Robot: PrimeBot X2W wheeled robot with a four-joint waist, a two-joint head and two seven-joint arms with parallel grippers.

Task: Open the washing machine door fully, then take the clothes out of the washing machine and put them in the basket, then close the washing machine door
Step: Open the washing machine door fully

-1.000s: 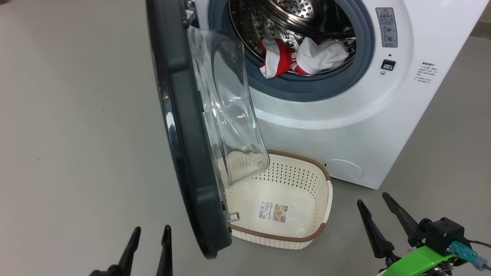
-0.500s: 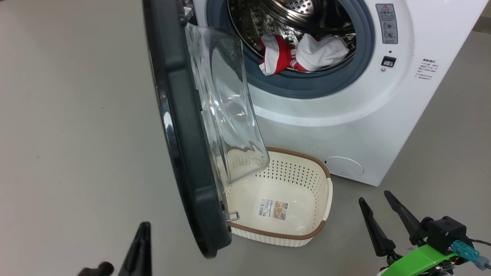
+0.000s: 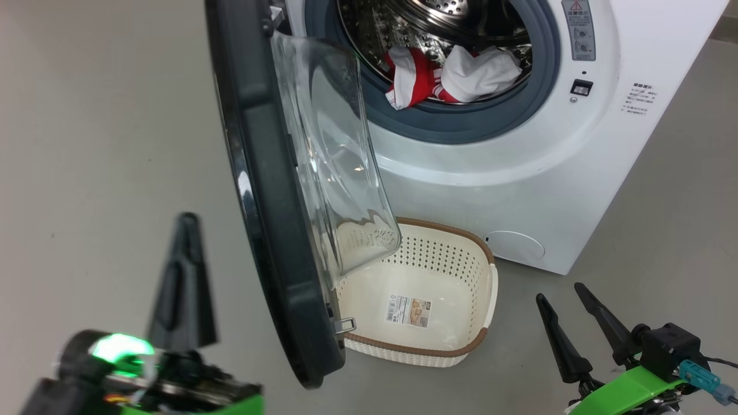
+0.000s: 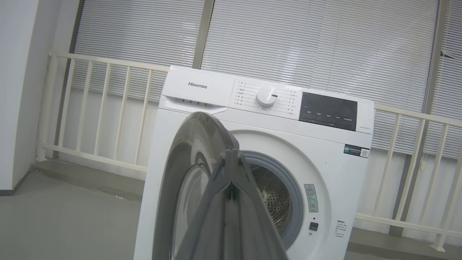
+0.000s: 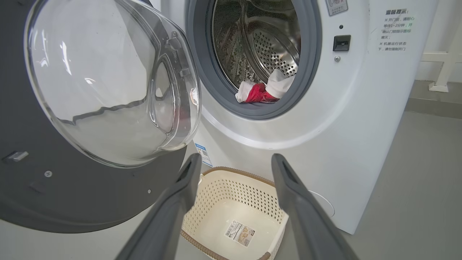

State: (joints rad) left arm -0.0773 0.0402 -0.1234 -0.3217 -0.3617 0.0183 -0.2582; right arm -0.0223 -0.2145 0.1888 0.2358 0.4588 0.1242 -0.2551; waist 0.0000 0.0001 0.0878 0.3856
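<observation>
Now the left gripper (image 3: 185, 222) has its two dark fingers pressed flat together, holding nothing, and the right gripper (image 3: 558, 293) stands spread wide and empty. Just to the right of the left fingers the washing machine door (image 3: 271, 202) stands out edge-on, its long glossy black rim running up and away from them. In the left wrist view the joined tip seems to line up with that rim, though contact cannot be told. The door's bulging glass bowl (image 3: 334, 161) faces the right fingers. Beyond and above those lie the clothes (image 3: 450, 75), soft red-and-white folds slumped on the grey-blue seal (image 3: 455, 124) at the mouth of the perforated steel drum (image 3: 438, 17). The right arm looks nearer them, with the door between them and the left. Just ahead of the right fingers, against the white washing machine (image 3: 519, 190), sits the cream perforated basket (image 3: 450, 230), empty.
</observation>
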